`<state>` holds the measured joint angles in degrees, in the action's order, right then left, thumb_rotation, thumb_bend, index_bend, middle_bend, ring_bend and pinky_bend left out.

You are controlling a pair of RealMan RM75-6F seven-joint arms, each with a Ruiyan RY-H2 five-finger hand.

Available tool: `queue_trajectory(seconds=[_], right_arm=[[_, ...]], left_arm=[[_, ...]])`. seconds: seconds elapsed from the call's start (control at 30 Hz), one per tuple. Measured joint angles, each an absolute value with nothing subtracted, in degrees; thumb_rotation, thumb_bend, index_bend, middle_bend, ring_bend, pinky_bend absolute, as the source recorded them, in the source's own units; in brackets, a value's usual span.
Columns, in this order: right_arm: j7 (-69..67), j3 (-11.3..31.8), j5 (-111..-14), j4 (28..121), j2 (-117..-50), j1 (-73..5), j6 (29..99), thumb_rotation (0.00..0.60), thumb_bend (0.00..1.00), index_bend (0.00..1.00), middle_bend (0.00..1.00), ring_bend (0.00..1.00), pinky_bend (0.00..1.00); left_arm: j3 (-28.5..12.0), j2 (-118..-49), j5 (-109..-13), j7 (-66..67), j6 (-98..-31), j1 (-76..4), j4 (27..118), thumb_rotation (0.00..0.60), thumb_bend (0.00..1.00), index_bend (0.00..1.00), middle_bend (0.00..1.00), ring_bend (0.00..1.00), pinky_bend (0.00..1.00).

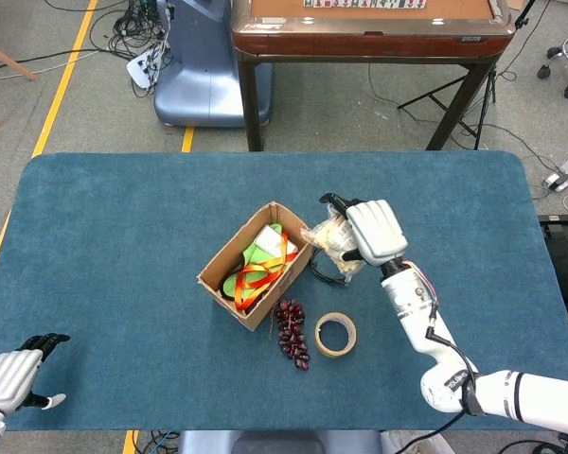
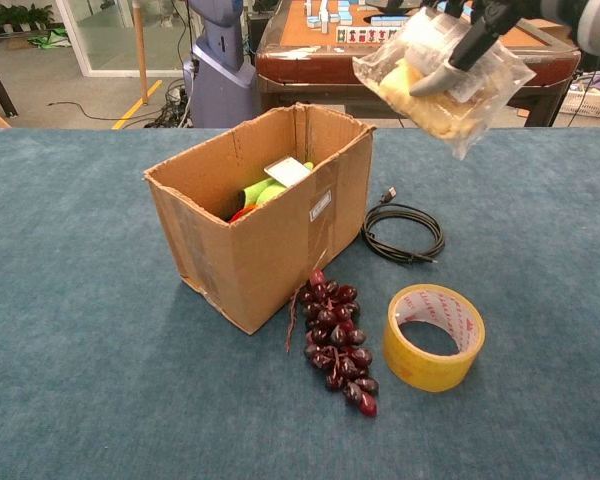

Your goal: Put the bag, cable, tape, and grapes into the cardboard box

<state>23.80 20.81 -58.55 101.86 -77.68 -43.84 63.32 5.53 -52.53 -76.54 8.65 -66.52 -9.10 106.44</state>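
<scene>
Chest view: right hand [image 2: 480, 15] cut off by top edge, only fingers on clear plastic bag [image 2: 440, 65] showing. Head view: bag covers pt of coiled black cable [image 1: 328, 270]; left hand [image 1: 9, 376] cropped at bottom-left corner.

Grapes [image 2: 337, 340] between box [image 2: 265, 235], tape [image 2: 434, 335]

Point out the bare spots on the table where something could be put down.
Free: the table left of the box, and its far right past the right hand. Crowded: beside the box, where cable, grapes and tape lie.
</scene>
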Motion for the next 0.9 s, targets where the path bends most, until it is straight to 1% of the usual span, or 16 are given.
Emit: queue_trajectory(seconds=[0.37,0.73,0.87,0.9], right_arm=[[18.77,22.92,-59.05,91.97,-85.39,-49.6,60.73,0.6,0.09,0.29,0.52,0.53,0.68],[9.35,23.55,-63.77,82.49,-92.19,-53.21,59.72,0.6,0.09,0.29,0.51,0.53,0.68],[5.88,23.33,-65.63,79.41,-93.99,-53.86,59.65,0.6,0.06,0.29,0.48,0.51,0.68],[5.15,23.15,-65.96,78.61,-94.34,-54.04,59.38,0.6,0.04,0.29,0.46,0.49,0.68]], left_arm=[[5.61,-52.24,-77.0,7.63,-66.42,-9.03,106.42,0.6,0.02,0.19,0.19,0.14,0.37],[5.75,-51.92,-77.56,7.03,-66.69,-8.79,106.61,0.6,0.02,0.19,0.19,0.14,0.37],[5.77,-51.87,-77.6,6.92,-66.66,-8.76,106.59,0.6,0.02,0.19,0.19,0.14,0.37],[5.78,-51.86,-77.61,6.92,-66.66,-8.75,106.6,0.6,0.02,0.19,0.19,0.14,0.37]])
